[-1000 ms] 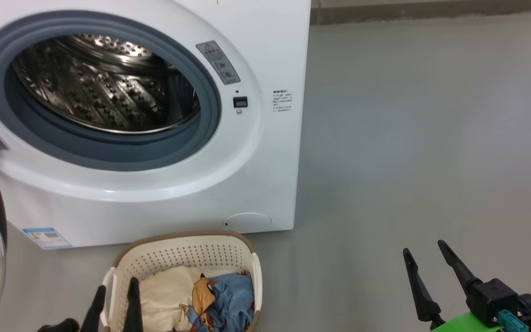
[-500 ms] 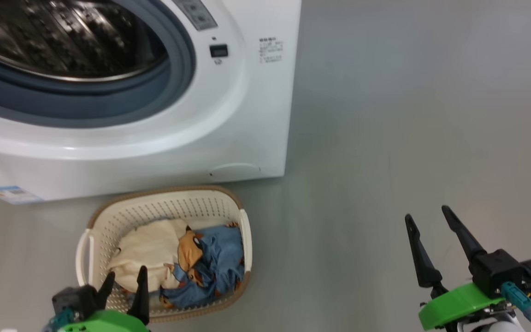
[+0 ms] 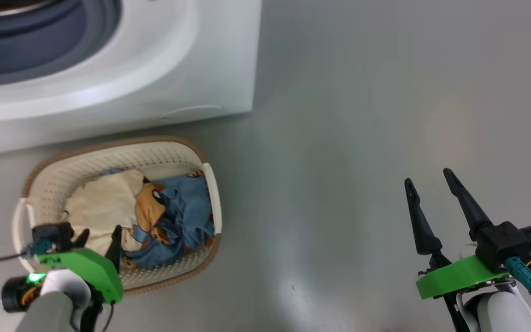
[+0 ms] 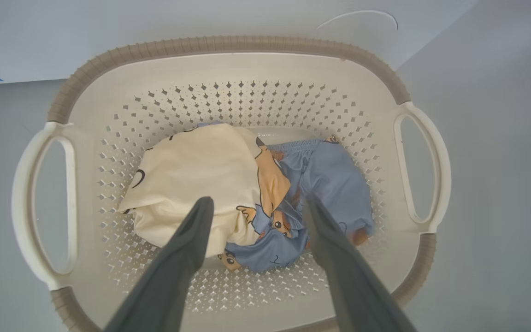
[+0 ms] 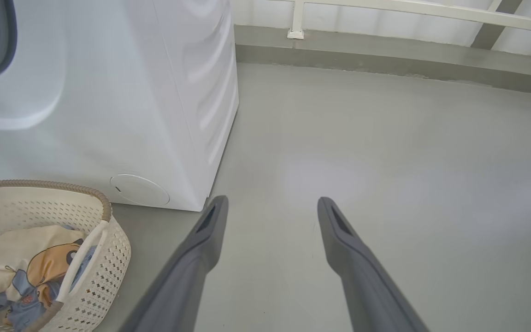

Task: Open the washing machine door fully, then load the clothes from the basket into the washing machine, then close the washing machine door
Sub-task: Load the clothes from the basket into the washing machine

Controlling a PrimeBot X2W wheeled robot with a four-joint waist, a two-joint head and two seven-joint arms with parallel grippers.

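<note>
Two soft crumpled clothes [image 4: 247, 189] in perforated basket [image 4: 228, 44]; left end effector [image 4: 257, 203], right end effector [image 5: 272, 201] wide, empty.

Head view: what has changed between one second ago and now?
The camera tilted down, so the washing machine slid up the picture; it did not move. The left gripper reached further over the basket, open above the clothes, holding nothing. The right gripper stays open over the floor; the clothes lie as before.
</note>
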